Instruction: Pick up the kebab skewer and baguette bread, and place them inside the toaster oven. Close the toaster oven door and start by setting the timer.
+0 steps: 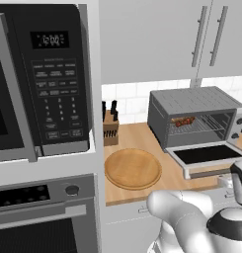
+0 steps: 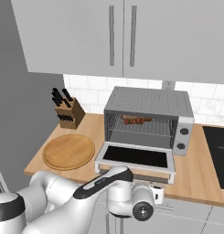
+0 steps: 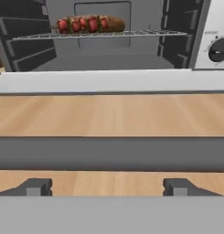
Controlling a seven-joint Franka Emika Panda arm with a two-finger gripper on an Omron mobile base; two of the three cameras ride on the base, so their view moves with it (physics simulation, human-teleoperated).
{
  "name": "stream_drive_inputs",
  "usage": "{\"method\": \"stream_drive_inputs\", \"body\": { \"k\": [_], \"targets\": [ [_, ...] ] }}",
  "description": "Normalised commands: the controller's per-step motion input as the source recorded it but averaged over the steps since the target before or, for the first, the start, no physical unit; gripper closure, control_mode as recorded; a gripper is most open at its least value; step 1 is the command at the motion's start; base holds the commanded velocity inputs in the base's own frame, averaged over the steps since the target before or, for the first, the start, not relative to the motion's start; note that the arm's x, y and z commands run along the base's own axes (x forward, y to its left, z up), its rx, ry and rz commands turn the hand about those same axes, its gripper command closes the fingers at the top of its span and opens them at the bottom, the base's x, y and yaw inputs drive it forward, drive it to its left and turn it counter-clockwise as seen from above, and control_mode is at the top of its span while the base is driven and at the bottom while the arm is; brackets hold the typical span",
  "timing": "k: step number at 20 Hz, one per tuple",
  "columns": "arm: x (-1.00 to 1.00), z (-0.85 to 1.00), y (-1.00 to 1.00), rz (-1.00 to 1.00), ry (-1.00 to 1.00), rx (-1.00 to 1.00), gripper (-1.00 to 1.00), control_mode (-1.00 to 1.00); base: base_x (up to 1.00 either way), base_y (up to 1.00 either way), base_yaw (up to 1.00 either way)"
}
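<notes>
Pincer [image 3: 109,187] spread wide and pinching nothing, its dark tips low in front of the toaster oven door [image 1: 206,154], squared up to the silver bar handle [image 3: 109,153]. By my read, that's the set-up for lifting the door shut. Sweeping from the left: the big black microwave [image 1: 43,74] with its keypad, glossy and untouched, then a wooden knife block [image 1: 110,126] against the tiled wall, placed well out of the arm's way. Next comes the round wooden board [image 1: 132,168], smooth, pale and flat on the wooden counter [image 2: 195,178]. Now the toaster oven [image 1: 191,101], boxy grey metal with a ribbed top, its dark glass door dropped flat. Inside, on the thin wire rack [image 3: 145,33], lies the kebab skewer [image 3: 81,23] with its red and dark chunks. The golden-brown baguette bread [image 3: 114,22] lies just behind it, so loading looks done. Far right, the round timer knob [image 3: 218,50] waits on the pale panel.
</notes>
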Motion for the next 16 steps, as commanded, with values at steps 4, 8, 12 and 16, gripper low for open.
{"method": "stream_drive_inputs", "body": {
  "k": [4, 8, 12, 16],
  "targets": [
    [0.29, 0.49, 0.00, 0.00, -0.08, 0.00, -1.00, -1.00, 0.00, 0.00, 0.00],
    [0.28, 0.53, 0.00, 0.00, -0.10, 0.00, -1.00, -1.00, 0.00, 0.00, 0.00],
    [0.37, 0.56, 0.00, 0.00, -0.09, 0.00, -1.00, -1.00, 0.00, 0.00, 0.00],
    [0.38, 0.54, 0.00, 0.00, -0.08, 0.01, -1.00, -1.00, 0.00, 0.00, 0.00]
  ]
}}
